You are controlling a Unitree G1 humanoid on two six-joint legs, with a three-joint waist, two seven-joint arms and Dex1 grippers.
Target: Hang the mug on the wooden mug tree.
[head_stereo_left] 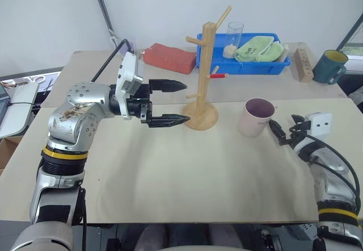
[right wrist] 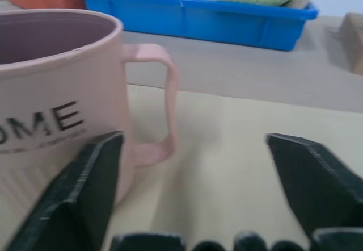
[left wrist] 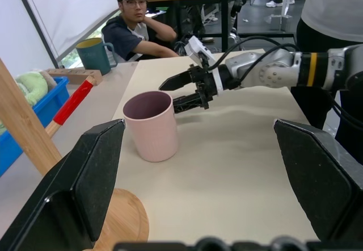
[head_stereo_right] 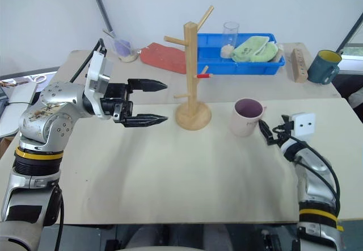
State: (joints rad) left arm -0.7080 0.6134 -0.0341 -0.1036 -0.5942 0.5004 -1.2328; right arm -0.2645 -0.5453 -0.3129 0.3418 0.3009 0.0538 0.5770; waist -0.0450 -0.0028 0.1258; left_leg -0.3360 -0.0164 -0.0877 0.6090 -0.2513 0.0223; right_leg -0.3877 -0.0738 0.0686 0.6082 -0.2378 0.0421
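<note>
Left arm — raised and bent across the front of the body, silver upper segments leading to a white wrist module. The left gripper (head_stereo_left: 173, 102) points level toward the robot's right, its 2 black fingers spread wide, one above the other in the head views. Right arm — held low at the robot's right side, forearm reaching forward, with a small white box on the wrist. The right gripper (left wrist: 178, 91) points forward, its 2 fingers parted and nothing between them, as the left wrist view shows plainly.
</note>
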